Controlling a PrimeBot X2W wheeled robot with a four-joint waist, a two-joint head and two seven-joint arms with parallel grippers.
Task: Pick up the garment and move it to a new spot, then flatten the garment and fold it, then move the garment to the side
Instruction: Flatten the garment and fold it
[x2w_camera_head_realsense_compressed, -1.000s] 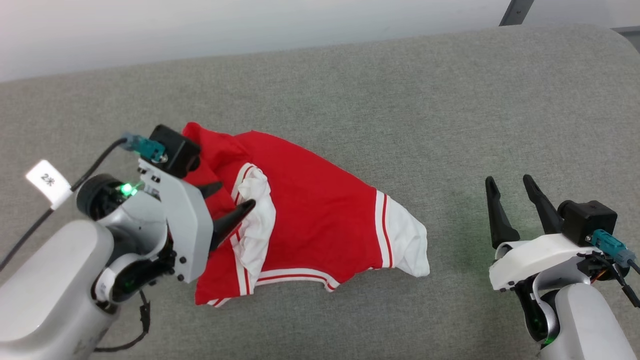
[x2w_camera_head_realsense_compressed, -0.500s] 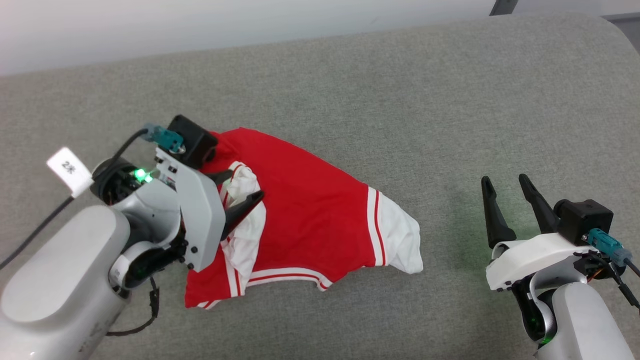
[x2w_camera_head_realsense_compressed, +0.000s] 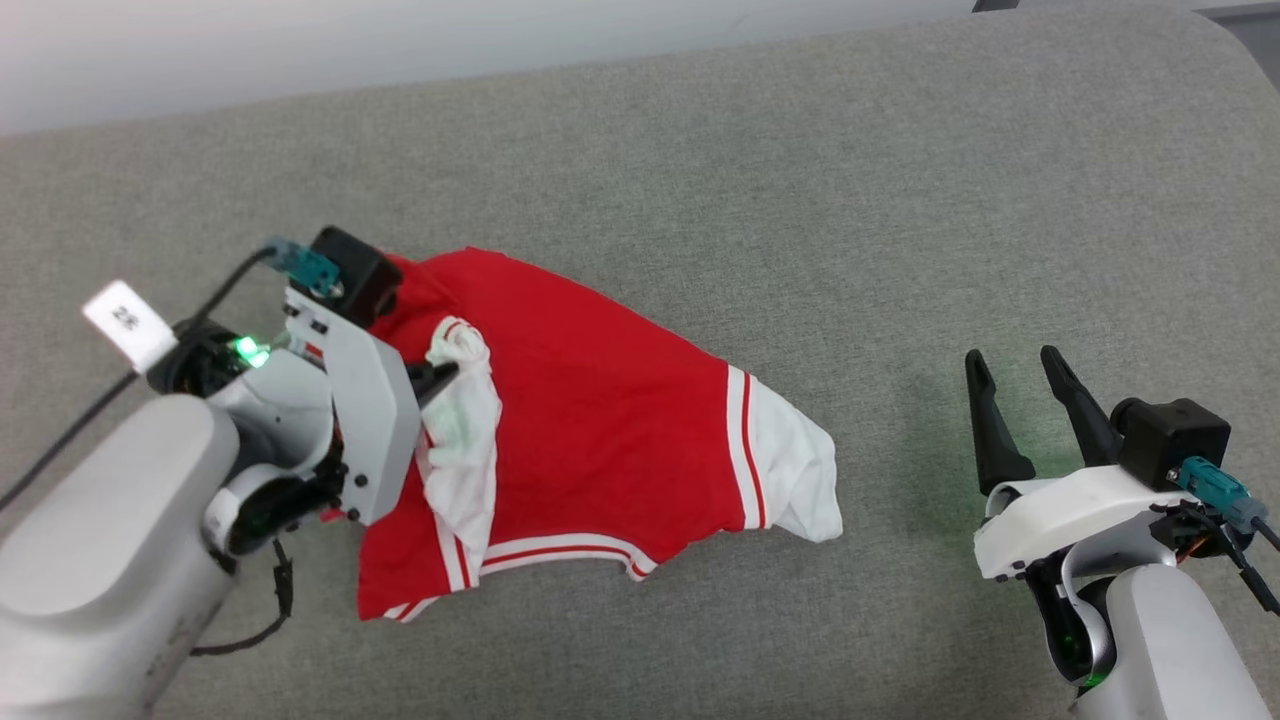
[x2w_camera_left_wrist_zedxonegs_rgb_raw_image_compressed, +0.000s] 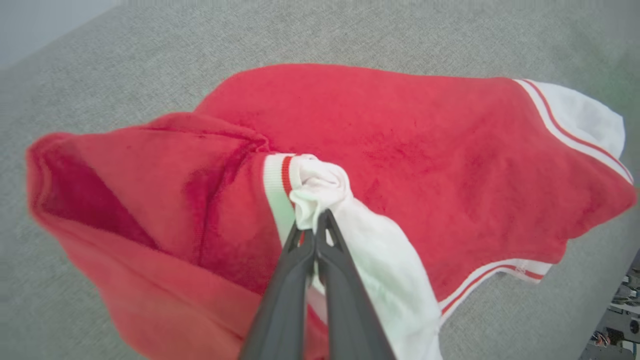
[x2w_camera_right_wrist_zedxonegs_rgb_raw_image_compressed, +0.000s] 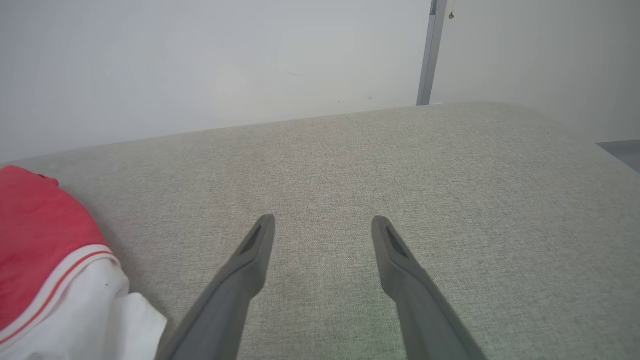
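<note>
The setting reads as a robot test room or laboratory rather than a home. The work surface (x2w_camera_head_realsense_compressed: 800, 200) is a broad padded platform covered in grey woven fabric. Behind it stands a bare pale wall (x2w_camera_right_wrist_zedxonegs_rgb_raw_image_compressed: 200, 60) with a grey metal upright (x2w_camera_right_wrist_zedxonegs_rgb_raw_image_compressed: 429, 50). A white printed tag (x2w_camera_head_realsense_compressed: 128, 322) marks a black cable (x2w_camera_head_realsense_compressed: 60, 440). Blurred equipment (x2w_camera_left_wrist_zedxonegs_rgb_raw_image_compressed: 620, 320) shows beyond the platform's edge.

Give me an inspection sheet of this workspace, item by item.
Surface: grey fabric surface, flat.
Job's things: garment lies crumpled, red, with white lining turned out at two hems.
Clutter: nothing seen.
Grippers: left hand shut on the garment's white lining; right hand open, apart from the garment.
Cables: black cable with white tag at the left arm; teal plug at the right wrist.
Surroundings: pale wall, grey post.
</note>
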